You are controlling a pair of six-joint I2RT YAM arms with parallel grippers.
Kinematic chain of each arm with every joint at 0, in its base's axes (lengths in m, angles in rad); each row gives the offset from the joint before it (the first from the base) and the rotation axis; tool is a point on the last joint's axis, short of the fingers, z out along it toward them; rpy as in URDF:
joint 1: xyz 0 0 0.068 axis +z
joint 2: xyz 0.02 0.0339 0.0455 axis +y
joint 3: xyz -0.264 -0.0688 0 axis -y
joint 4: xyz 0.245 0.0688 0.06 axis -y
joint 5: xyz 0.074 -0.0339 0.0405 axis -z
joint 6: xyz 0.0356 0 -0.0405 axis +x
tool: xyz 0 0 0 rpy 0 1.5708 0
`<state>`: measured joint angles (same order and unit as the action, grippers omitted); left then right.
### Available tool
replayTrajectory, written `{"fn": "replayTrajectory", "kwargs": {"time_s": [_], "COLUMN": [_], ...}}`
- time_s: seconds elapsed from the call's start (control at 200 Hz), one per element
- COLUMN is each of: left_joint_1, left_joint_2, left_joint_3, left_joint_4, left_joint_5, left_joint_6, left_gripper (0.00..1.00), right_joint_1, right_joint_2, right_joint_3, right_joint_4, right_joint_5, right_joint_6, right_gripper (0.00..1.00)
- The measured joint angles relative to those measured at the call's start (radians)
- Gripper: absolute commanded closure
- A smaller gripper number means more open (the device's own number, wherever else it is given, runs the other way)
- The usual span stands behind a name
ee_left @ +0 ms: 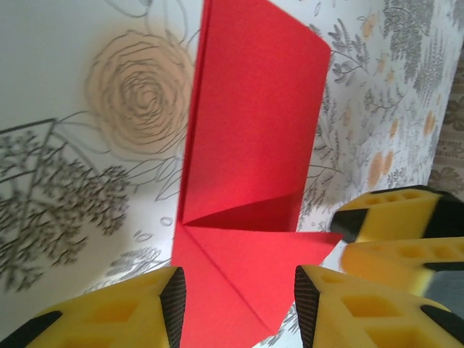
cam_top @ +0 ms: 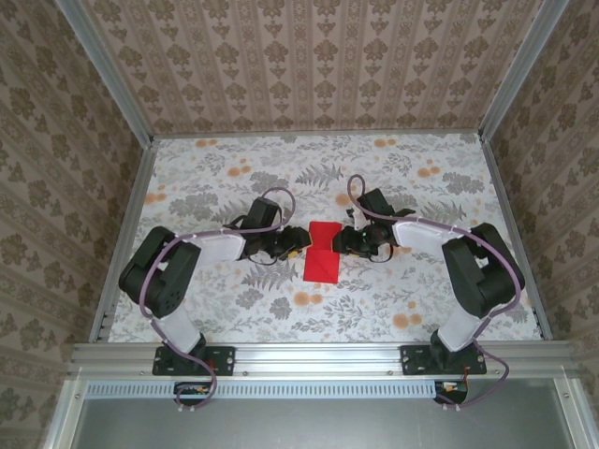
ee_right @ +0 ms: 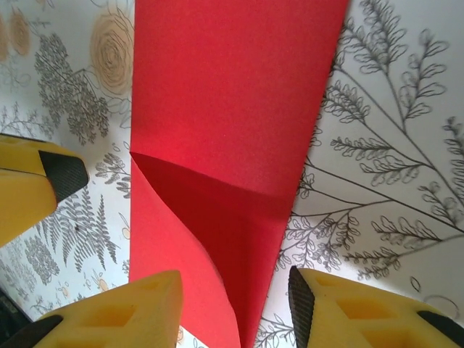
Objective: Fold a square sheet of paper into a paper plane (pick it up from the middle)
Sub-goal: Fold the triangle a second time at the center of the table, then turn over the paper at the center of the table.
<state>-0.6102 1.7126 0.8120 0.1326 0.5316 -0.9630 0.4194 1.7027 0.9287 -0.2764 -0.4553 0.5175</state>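
Thing: the square sheet of paper [cam_top: 322,253], bright red, already creased into layers, not yet a dart by my reading.
Where: flat on the worktop [cam_top: 421,290] at its middle, between my two pincers, nearer the arms' bases than the back wall.
Left pincer [cam_top: 292,249]: released; on the left wrist view [ee_left: 239,308] its jaws stand apart on either side of the paper's [ee_left: 254,130] near corner, pinching nothing.
Right pincer [cam_top: 348,243]: released too; on its own view [ee_right: 235,308] the jaws stand at the paper's [ee_right: 232,109] side edge, the left one over the paper and only the right one clear of it.
Shape: straight clean edges; a fold line runs across the middle, and one layer lifts a little off the one beneath, casting a shadow.
Material: thin matte paper, unmarked, no gloss.
Handling, my judgement: nearly weightless, limp across a span, stiff only along a crease. It will slide on the smooth printed cover if pushed and crumple if squeezed hard.
Where I would take hold: at the raised layer near the middle fold, one pad slipped under the lifted edge, not the flat corners.
Fingers: yellow, blocky, with cut-out hollows; dark ribbed pads [ee_left: 172,301] should grip the matte surface well.
Worktop cover: pale floral print, grey ferns and peach roses, flat.
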Motion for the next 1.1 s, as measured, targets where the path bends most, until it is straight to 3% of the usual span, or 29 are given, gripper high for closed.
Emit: {"fn": "replayTrajectory", "kwargs": {"time_s": [0.225,0.33,0.75,0.965,1.1], "left_joint_1": [-0.008,-0.012,-0.031,-0.043,-0.044], "left_joint_2": [0.030,0.040,0.071,0.114,0.136], "left_joint_3": [0.000,0.000,0.000,0.003,0.014], "left_joint_4": [0.048,0.056,0.097,0.144,0.174], "left_joint_5": [0.015,0.019,0.048,0.076,0.084], "left_joint_6": [-0.039,-0.041,-0.044,-0.061,-0.078], "left_gripper": [0.54,0.54,0.55,0.65,0.77], "right_joint_1": [0.000,-0.006,-0.039,-0.040,-0.040], "right_joint_2": [0.032,0.032,0.033,0.037,0.040], "right_joint_3": [0.006,0.007,0.006,0.005,-0.002], "right_joint_4": [0.011,0.019,0.028,0.035,0.038], "right_joint_5": [-0.046,-0.047,-0.046,-0.046,-0.046], "right_joint_6": [-0.019,-0.013,0.010,0.013,0.018], "right_gripper": [0.85,0.90,0.90,0.90,0.87]}}
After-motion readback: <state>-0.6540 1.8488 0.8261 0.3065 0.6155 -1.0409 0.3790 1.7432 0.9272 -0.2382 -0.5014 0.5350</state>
